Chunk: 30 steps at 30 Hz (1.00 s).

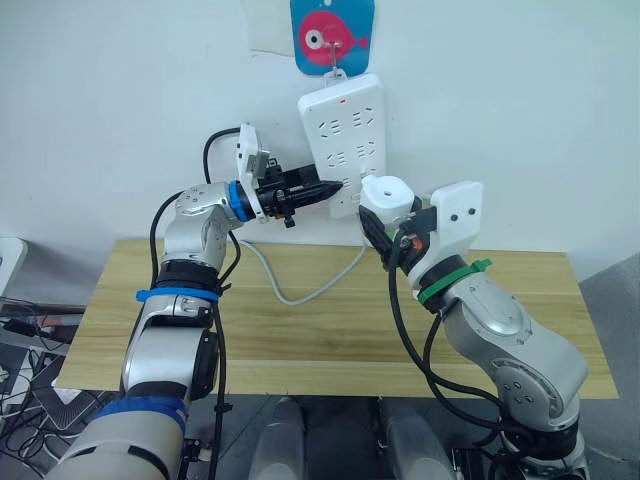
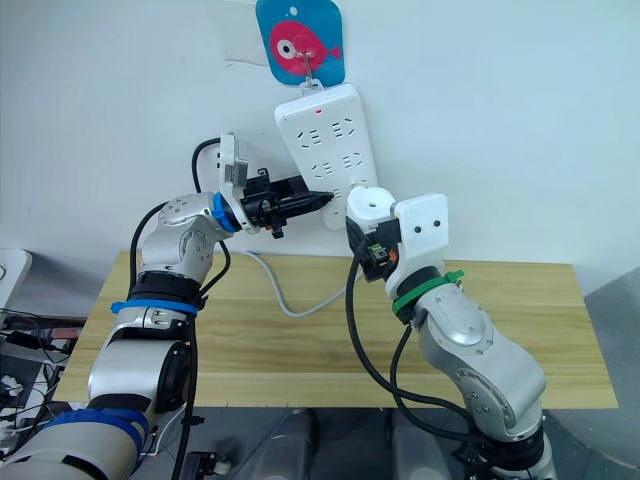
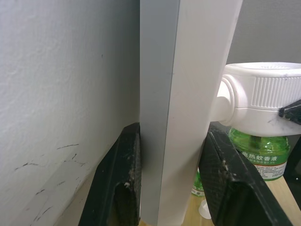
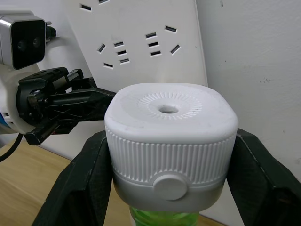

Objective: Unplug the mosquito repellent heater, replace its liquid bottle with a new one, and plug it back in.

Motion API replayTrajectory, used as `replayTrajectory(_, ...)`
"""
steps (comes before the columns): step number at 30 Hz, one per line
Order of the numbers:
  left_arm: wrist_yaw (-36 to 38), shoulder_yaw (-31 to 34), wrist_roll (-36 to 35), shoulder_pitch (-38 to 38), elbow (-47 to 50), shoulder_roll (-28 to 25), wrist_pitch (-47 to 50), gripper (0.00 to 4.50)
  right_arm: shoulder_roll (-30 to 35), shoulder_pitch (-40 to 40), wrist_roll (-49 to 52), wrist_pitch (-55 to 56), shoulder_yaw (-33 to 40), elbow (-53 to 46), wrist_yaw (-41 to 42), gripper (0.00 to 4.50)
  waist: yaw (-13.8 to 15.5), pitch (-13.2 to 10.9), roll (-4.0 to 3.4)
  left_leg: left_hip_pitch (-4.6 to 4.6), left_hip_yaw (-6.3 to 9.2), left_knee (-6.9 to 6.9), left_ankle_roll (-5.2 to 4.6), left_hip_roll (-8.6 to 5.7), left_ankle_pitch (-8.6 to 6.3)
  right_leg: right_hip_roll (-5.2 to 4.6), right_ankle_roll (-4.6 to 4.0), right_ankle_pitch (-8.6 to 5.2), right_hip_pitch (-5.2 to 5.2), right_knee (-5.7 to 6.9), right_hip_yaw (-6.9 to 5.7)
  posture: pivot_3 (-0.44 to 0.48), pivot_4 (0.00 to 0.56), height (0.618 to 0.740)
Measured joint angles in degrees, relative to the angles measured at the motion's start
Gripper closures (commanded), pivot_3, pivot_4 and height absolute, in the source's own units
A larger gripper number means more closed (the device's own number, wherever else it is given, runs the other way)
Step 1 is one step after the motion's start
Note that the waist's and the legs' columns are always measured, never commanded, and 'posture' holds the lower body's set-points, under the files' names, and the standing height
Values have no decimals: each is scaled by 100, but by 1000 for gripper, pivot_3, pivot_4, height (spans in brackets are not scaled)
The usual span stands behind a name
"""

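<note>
Against the white wall, above a wooden table (image 1: 300,330), a white power strip (image 1: 345,130) hangs tilted. The left gripper (image 1: 335,187) pinches the strip's edge between its black fingers (image 3: 123,183). Just right, the right gripper (image 4: 169,169) is clamped around the mosquito repellent heater (image 4: 170,141), green liquid bottle (image 3: 259,155) beneath, at the strip's lower end.

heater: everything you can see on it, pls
The heater is a white plastic unit, rounded square, with a round slotted vent and centre hole on top, a ribbed skirt and a round button on its side. A green liquid bottle hangs beneath. It sits upright in the right gripper, against the lower end of the power strip.
</note>
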<state>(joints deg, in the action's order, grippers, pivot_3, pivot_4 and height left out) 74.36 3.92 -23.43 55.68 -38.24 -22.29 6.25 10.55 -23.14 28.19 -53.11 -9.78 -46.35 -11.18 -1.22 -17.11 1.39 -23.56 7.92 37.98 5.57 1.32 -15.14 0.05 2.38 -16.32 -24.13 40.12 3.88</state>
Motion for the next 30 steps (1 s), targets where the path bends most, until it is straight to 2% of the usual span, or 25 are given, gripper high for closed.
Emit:
replayTrajectory(14, -128, 44, 96, -66, 186, -27, 67, 3188, -368, -117, -433, -56, -57, 212, 116, 1565, -6, 2, -2, 0, -1, 0, 10, 0, 6, 0, 0, 0, -3, 5, 1, 90, 230, 740)
replayTrajectory(23, -239, 112, 156, -100, 187, -53, 142, 3188, -514, -279, -1016, 207, -348, 665, 245, 1565, -54, 3, -1, 31, -3, 0, 6, -1, 27, 3, -7, 4, -4, 72, 8, 89, 238, 740)
replayTrajectory(30, -242, 182, 169, -143, 187, -69, 209, 3188, -651, -279, -1206, 453, -390, 945, 430, 1565, -66, 3, -1, 42, -7, -1, 5, 2, 40, 5, -17, 11, -4, 79, 11, 89, 241, 740)
